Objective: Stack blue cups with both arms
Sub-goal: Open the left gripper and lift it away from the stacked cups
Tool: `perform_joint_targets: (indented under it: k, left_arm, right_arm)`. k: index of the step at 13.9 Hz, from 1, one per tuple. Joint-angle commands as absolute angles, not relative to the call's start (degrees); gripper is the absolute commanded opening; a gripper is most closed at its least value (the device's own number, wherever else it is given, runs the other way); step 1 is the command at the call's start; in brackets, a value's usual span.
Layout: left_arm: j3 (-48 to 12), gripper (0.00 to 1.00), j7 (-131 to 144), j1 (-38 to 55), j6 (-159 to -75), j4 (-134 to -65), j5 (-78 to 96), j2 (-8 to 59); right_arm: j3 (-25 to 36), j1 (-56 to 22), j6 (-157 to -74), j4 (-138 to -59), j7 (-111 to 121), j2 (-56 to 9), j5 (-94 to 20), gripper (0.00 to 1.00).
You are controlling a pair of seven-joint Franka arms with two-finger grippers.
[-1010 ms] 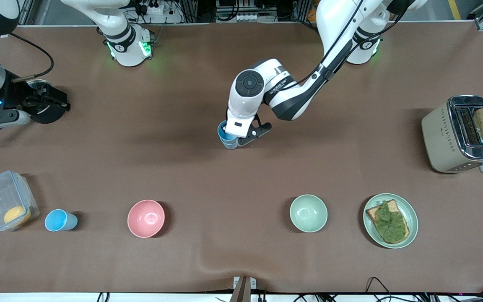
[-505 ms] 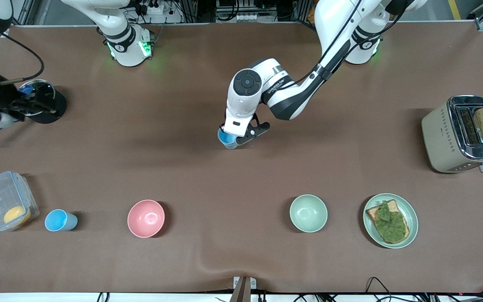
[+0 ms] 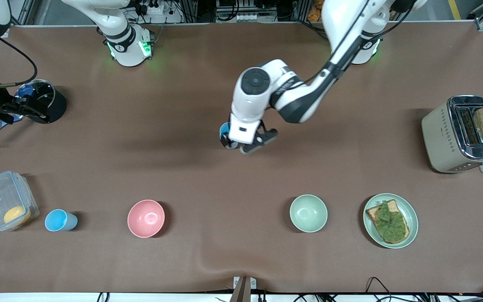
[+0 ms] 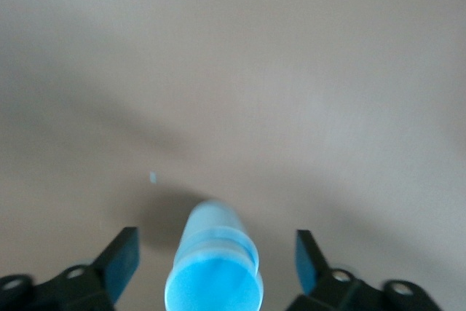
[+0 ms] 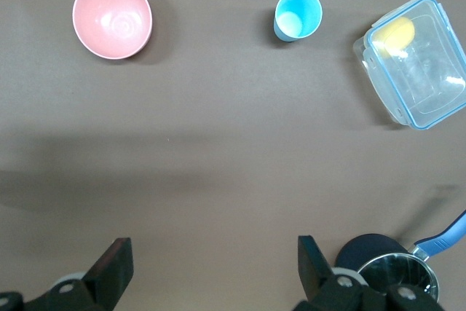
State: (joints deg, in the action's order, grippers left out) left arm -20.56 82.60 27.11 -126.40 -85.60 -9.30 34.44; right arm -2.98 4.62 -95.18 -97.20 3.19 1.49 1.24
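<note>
- Front view: the brown bench (image 3: 208,176) carries two small light-blue plastic cups nested as one stack (image 3: 224,136) at mid-bench, under the left gripper (image 3: 247,144), plus one lone light-blue plastic cup (image 3: 60,220) nearer the camera at the right arm's end. It stands between one clear plastic lidded box (image 3: 6,200) and one pink round bowl (image 3: 146,218). There is also one pale green round bowl (image 3: 308,213).
- Left wrist view: the black fingers (image 4: 120,264) are spread wide on either side of the stack (image 4: 213,267), not touching it.
- Right wrist view: the right gripper (image 5: 211,267) hangs over the bench, fingers (image 5: 113,267) apart and holding nothing; one cup (image 5: 297,14), one bowl (image 5: 112,17).
</note>
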Motion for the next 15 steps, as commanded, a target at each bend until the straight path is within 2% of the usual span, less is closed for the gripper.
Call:
perform_joint_targets:
  k: [1,7,11,15]
  left_arm:
    - [-19.78,1.0,77.46,22.08,-121.66,-86.4,-10.63,29.28]
    - [-20.21,1.0,56.21,6.0,-109.88,-85.17,-9.67,22.42]
    - [-20.22,1.0,44.59,0.19,-104.95,-83.76,-9.67,21.45]
    - [-18.99,1.0,29.48,-4.48,-100.04,-85.94,-8.88,16.63]
  right_arm:
    - [-3.96,5.54,-94.04,-95.98,2.37,1.05,1.85,1.0]
    - [-3.96,5.71,-93.61,-95.72,2.46,0.7,1.41,1.0]
    - [-3.87,5.89,-91.85,-94.75,2.37,0.88,1.41,1.0]
    - [-3.96,7.73,-91.32,-94.83,2.9,0.79,1.32,1.0]
